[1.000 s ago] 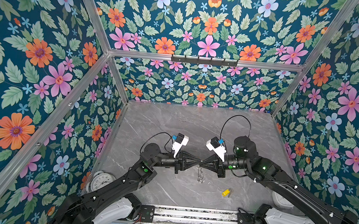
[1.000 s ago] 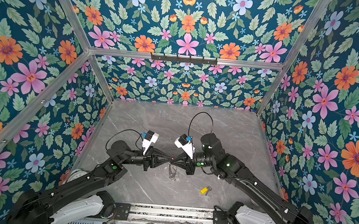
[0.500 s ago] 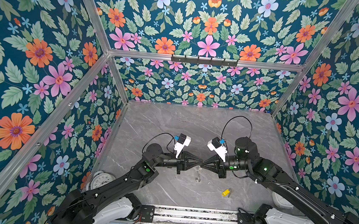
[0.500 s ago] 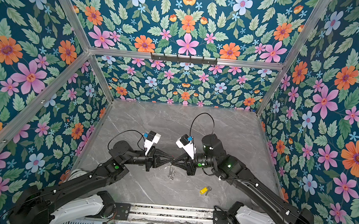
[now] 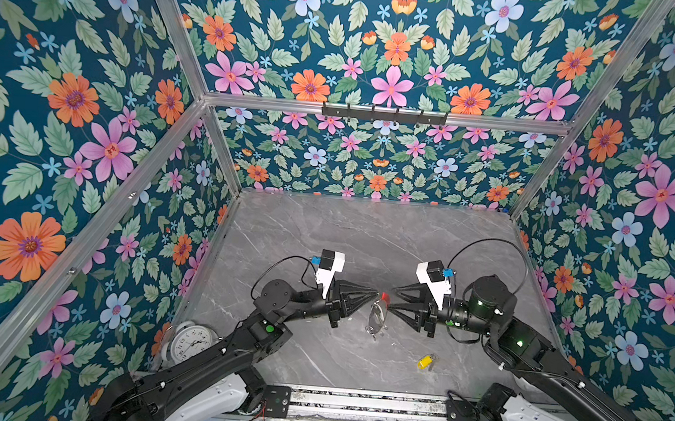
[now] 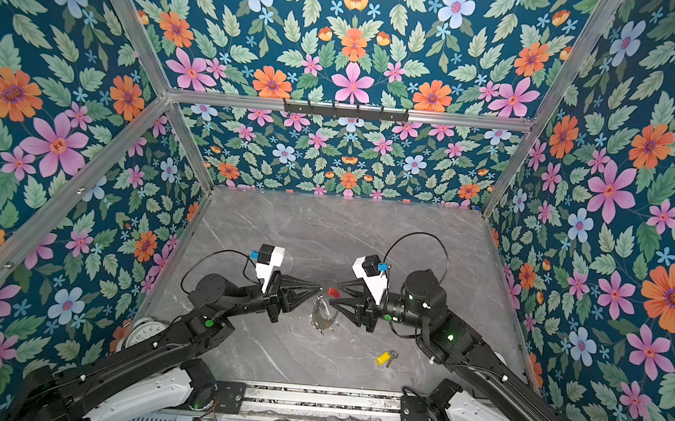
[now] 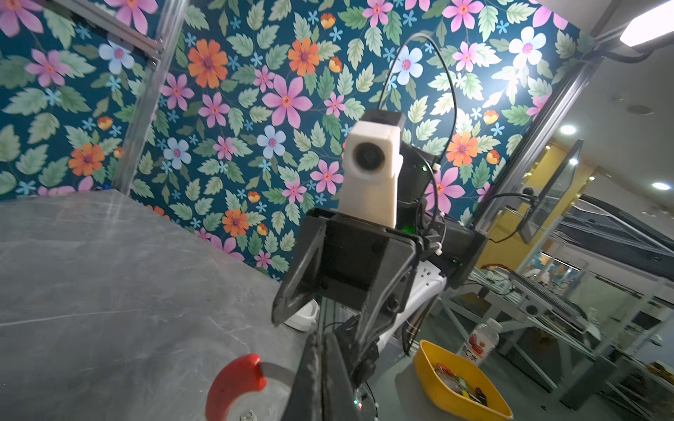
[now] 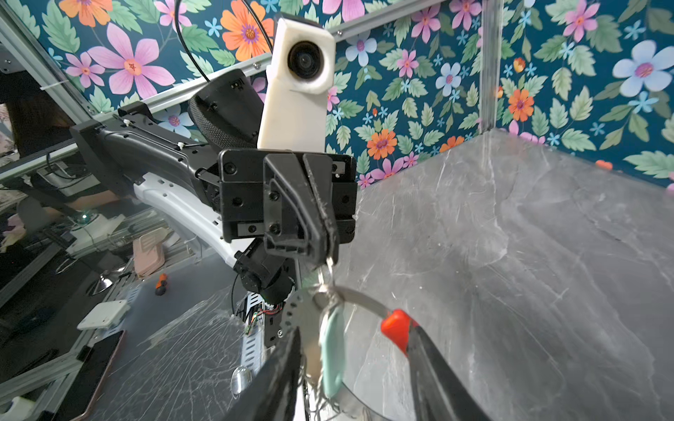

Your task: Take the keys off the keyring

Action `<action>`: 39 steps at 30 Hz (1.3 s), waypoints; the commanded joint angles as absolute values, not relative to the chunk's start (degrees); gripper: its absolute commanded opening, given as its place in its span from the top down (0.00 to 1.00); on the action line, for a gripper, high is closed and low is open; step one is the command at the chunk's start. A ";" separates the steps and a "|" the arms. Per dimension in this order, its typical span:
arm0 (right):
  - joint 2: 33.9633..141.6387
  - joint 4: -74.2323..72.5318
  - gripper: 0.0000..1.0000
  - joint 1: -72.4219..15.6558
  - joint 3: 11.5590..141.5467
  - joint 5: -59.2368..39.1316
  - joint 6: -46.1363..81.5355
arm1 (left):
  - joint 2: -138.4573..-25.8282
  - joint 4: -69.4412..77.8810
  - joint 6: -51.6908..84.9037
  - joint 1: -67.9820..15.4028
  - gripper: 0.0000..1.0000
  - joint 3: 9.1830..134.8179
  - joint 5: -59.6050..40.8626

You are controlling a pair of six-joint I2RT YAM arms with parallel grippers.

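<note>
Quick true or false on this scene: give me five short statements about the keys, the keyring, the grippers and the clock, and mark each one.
1. The key with the yellow tag lies on the table, off the keyring. True.
2. The right gripper has its fingers pressed together. False: they stand apart.
3. The keyring lies flat on the table. False: it hangs from the shut left gripper.
4. A pale mint tag hangs on the keyring. True.
5. The clock sits at the table's right edge. False: it is at the left edge in both top views.
</note>
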State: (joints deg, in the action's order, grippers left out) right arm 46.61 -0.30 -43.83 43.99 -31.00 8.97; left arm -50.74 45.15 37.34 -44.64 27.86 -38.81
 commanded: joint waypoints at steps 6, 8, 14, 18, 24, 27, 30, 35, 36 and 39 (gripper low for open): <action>46.01 -12.69 0.50 -43.85 41.32 -24.66 17.32 | -49.17 49.31 35.94 -44.65 1.00 27.75 -31.02; 46.88 -14.50 0.50 -43.86 41.20 -24.43 18.92 | -48.80 49.93 36.20 -44.65 1.00 27.50 -30.17; 50.68 -23.19 0.51 -43.81 40.86 -27.76 24.19 | -48.73 52.79 36.08 -44.70 1.00 27.08 -30.11; 53.79 -26.47 0.55 -43.86 42.46 -31.63 26.79 | -49.30 55.42 36.25 -44.70 1.00 27.09 -30.95; 56.69 -31.25 0.60 -43.86 43.27 -33.93 30.28 | -49.48 58.45 36.03 -44.82 1.00 26.81 -30.98; 58.25 -33.18 0.63 -43.86 43.94 -36.26 31.67 | -49.69 59.73 36.12 -44.74 1.00 26.78 -31.22; 59.79 -34.91 0.67 -43.95 44.81 -38.19 33.01 | -50.01 60.46 36.18 -44.80 1.00 26.89 -31.40; 61.06 -35.46 0.76 -44.00 45.75 -40.01 33.59 | -49.83 60.69 35.96 -44.80 1.00 26.89 -31.05; 61.31 -35.75 0.77 -44.07 45.82 -40.39 33.74 | -49.83 60.80 35.95 -44.72 1.00 26.92 -31.01; 61.99 -36.09 0.81 -44.55 46.25 -41.33 33.75 | -49.99 61.08 35.93 -44.75 1.00 27.08 -31.03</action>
